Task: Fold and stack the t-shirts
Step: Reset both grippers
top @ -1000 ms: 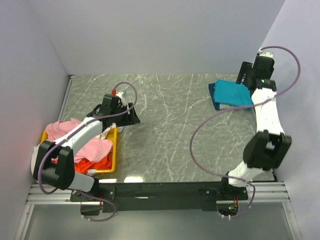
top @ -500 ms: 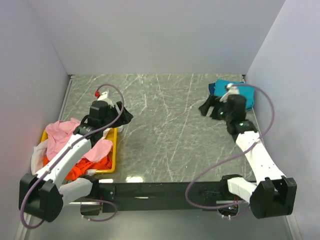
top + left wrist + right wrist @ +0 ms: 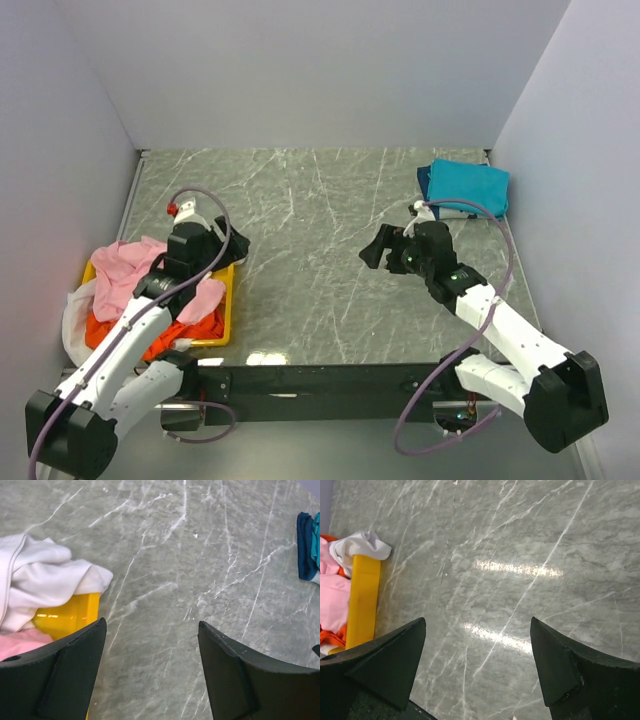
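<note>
no text, label, brand, number or sign can be read in any of the views.
</note>
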Motion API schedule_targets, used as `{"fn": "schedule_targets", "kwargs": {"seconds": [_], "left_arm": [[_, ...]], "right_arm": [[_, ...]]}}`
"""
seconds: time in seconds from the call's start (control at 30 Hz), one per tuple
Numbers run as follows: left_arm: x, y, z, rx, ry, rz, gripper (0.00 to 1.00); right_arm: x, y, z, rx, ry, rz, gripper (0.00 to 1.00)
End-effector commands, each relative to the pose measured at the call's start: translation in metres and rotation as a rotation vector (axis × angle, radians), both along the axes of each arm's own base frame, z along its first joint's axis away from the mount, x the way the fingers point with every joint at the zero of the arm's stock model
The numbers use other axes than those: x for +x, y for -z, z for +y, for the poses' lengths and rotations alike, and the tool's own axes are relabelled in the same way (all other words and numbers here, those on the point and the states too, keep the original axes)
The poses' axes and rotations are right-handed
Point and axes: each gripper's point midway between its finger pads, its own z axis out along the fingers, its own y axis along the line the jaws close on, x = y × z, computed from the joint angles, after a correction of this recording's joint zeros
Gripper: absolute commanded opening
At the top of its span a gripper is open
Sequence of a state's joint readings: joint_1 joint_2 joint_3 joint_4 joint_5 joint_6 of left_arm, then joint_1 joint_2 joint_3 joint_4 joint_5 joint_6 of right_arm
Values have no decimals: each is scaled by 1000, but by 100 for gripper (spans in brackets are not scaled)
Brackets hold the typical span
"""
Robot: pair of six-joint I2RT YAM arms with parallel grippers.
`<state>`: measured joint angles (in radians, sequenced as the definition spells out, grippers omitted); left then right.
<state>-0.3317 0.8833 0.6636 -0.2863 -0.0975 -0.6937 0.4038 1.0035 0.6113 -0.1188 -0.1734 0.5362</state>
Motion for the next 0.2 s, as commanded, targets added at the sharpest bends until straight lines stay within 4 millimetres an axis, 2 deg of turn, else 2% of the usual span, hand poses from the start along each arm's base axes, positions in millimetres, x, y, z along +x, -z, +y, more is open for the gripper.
{"fn": "schedule_targets", "kwargs": {"seconds": [0.0,0.17], "left_arm": [[-6,3,9,-4,-54,-4,80],[-12,12,16,11,-84,34,82]], "right_arm": [[12,-22,0,5,42,-71,91],[9,-19,0,4,42,-67,91]]}}
